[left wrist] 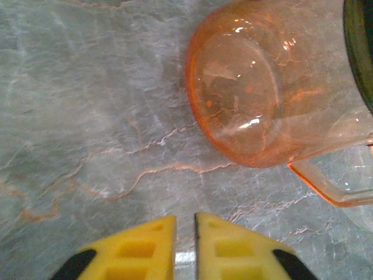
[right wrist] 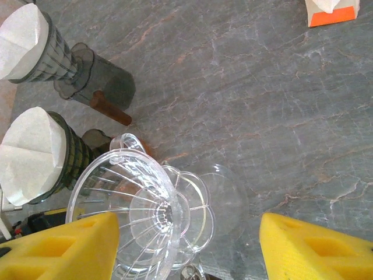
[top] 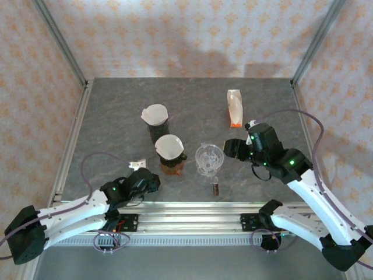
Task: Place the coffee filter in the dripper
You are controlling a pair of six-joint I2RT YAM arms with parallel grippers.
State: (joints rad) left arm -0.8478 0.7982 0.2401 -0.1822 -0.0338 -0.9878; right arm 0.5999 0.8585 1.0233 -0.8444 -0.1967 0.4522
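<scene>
Dripper (top: 208, 158) empty. Right fingers (right wrist: 309, 248) released, just right of dripper; left fingers (left wrist: 145, 245) clenched, left of dripper. Risk: right fingers clip glass, tip dripper.

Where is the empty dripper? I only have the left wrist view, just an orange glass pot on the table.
Observer: The clear dripper stands right of the orange pot, with no filter in it.
Operator: And the right gripper?
Observer: The right gripper is open, close beside that dripper.
Operator: Any filters nearby?
Observer: A white filter sits in the dark dripper on top of the orange pot.
</scene>
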